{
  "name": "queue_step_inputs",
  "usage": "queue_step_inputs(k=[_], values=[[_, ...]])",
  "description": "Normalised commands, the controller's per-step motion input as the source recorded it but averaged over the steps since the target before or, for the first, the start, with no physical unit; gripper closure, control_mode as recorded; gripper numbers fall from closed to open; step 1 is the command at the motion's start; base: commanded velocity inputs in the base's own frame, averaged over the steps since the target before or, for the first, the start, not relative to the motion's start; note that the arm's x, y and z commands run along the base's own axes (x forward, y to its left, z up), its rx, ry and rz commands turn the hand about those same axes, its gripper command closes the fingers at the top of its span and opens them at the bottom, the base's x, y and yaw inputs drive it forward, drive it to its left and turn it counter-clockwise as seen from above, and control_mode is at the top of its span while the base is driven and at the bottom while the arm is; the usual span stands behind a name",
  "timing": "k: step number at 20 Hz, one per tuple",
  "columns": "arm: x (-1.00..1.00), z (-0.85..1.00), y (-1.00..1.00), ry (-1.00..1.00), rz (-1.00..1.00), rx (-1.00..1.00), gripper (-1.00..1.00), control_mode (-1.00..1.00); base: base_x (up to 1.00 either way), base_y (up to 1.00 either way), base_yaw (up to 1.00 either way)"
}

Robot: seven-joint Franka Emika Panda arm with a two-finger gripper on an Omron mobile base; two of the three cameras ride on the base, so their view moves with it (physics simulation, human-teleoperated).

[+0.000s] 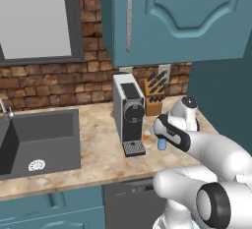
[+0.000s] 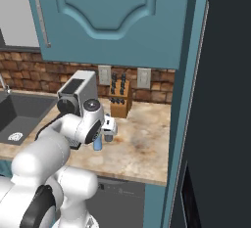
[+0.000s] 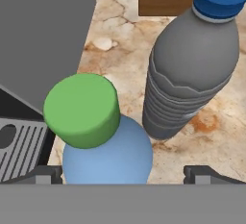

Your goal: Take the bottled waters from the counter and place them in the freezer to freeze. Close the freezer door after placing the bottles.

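Hovering wide open and empty over the green-capped blue bottle [image 3: 103,141] beside the coffee machine [image 1: 130,112], the hand [image 3: 122,174] must next descend and close for the first pickup.

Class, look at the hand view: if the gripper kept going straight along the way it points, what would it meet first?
Most likely the green-capped blue bottle, which stands between the open jaws of the gripper, ahead of the grey-blue bottle. Exact depth is unclear.
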Motion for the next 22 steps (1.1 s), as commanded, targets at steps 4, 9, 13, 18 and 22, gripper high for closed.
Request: queue_step_inputs(k=[4,9,13,18,22], values=[[0.00,0.00,0.00,0.00,0.00,0.00,-1.00,-1.00,0.00,0.00,0.00],[0.00,0.00,0.00,0.00,0.00,0.00,-1.00,-1.00,0.00,0.00,0.00],[0.00,0.00,0.00,-0.04,0.00,0.00,-1.00,-1.00,0.00,0.00,0.00],[0.00,0.00,0.00,-0.07,0.00,0.00,-1.00,-1.00,0.00,0.00,0.00],[0.00,0.00,0.00,-0.05,0.00,0.00,-1.00,-1.00,0.00,0.00,0.00]])
